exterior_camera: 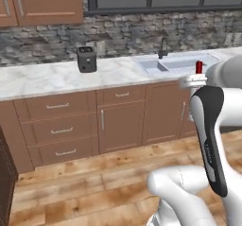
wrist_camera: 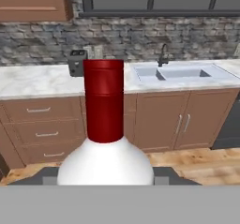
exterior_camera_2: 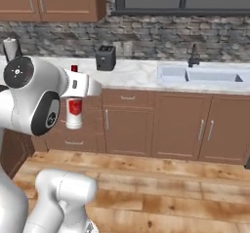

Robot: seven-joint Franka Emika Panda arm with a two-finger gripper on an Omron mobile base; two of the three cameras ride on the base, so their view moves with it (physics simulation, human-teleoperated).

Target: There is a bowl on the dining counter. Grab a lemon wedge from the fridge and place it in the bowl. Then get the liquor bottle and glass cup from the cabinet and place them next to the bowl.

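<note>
Closest to us, one liquor bottle [wrist_camera: 105, 124] sits clamped in our gripper [exterior_camera_2: 74, 114], held upright in the air above the wooden floor [exterior_camera_2: 161, 183]: clear-white body, narrow neck, red cap, red label. Beyond it we count one black toaster [exterior_camera: 87, 59] and one sink [exterior_camera_2: 205, 75] on the marble counter [exterior_camera: 42, 78].

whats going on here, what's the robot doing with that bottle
The white arm is carrying the liquor bottle upright in its fingers, held off the floor in front of the brown drawer units. The hand view looks right over its red cap. Ahead is a marble counter with a small black toaster and a sink under the window. The dining counter and bowl aren't in sight, so the bottle is not placed yet.
</note>
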